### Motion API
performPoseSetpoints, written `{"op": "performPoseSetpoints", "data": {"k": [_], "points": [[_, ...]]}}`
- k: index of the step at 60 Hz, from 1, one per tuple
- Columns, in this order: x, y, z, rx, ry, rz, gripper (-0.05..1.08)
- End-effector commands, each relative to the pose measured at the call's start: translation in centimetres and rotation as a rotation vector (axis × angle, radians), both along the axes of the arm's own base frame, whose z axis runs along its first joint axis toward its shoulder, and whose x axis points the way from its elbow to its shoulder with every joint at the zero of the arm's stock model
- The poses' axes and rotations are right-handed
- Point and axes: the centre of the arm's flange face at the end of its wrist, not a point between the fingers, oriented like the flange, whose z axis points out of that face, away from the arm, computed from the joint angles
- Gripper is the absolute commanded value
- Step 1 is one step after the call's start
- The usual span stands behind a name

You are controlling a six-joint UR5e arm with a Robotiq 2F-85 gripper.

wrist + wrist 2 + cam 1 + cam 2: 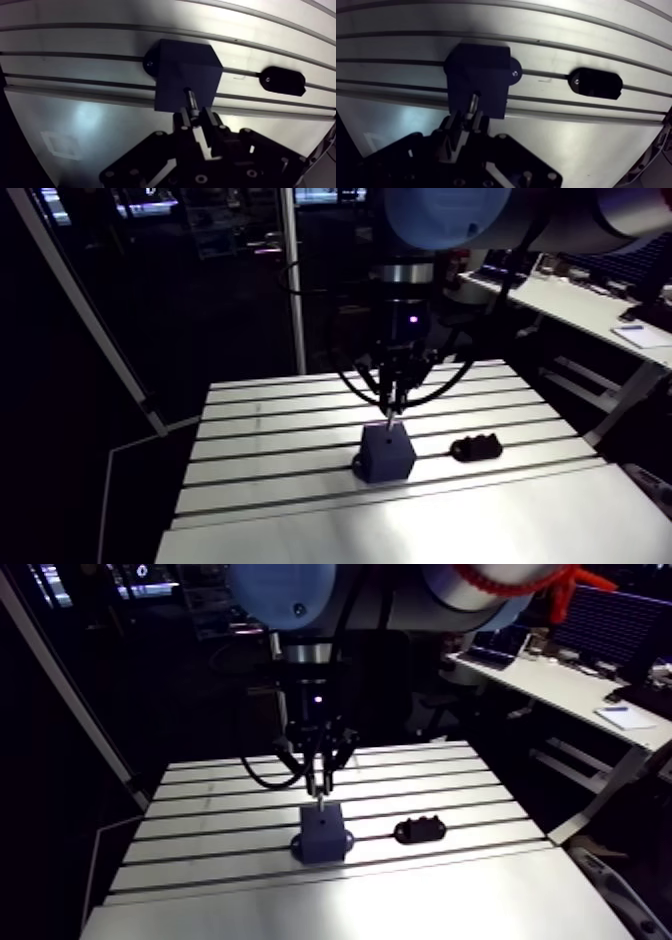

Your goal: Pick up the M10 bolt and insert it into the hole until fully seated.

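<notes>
Pinching the bolt (190, 97) between nearly closed fingers (209, 119), with its tip right at the hole in the block (185, 65), mid-tabletop (100, 125). Done with pickup and lining up, by the look of it. Left to do: pushing down till fully seated.

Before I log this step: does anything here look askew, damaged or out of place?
Nothing stands out. The tool is shut on the bolt, whose tip is just above the top of the block. The block sits flat on the table, and a black oval part lies apart beside it.
</notes>
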Motion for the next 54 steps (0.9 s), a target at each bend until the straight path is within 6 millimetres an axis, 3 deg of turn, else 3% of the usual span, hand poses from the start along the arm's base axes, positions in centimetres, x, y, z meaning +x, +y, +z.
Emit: {"op": "performPoseSetpoints", "data": {"k": [1, 54], "points": [[0.0, 0.0, -0.1, 0.000, 0.001, 0.000, 1.08], [0.7, 0.2, -1.3, -0.008, -0.024, 0.007, 1.08]]}}
